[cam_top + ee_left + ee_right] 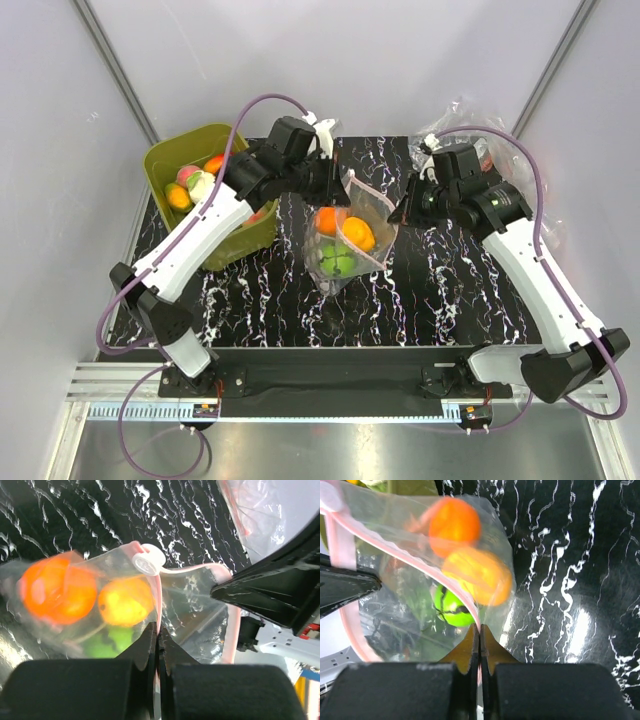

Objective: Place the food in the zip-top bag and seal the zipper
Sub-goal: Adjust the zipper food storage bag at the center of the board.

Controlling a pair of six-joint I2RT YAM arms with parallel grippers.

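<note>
The clear zip-top bag [345, 245] hangs between my two grippers over the middle of the black marbled table. It holds an orange, a yellow-orange fruit and a green lime [338, 262]. My left gripper [335, 188] is shut on the pink zipper strip [159, 600] just below the white slider [148, 562]. My right gripper [400, 213] is shut on the opposite pink strip [420, 570], across the bag's mouth. In the right wrist view an orange [454, 526] and the lime [451, 611] show through the plastic. Part of the bag's mouth stands open between the strips.
An olive-green tub [170, 160] stands at the back left with more toy fruit [190, 185] in it. Plainer clear bags [470, 115] lie at the back right. White walls close in the table on three sides.
</note>
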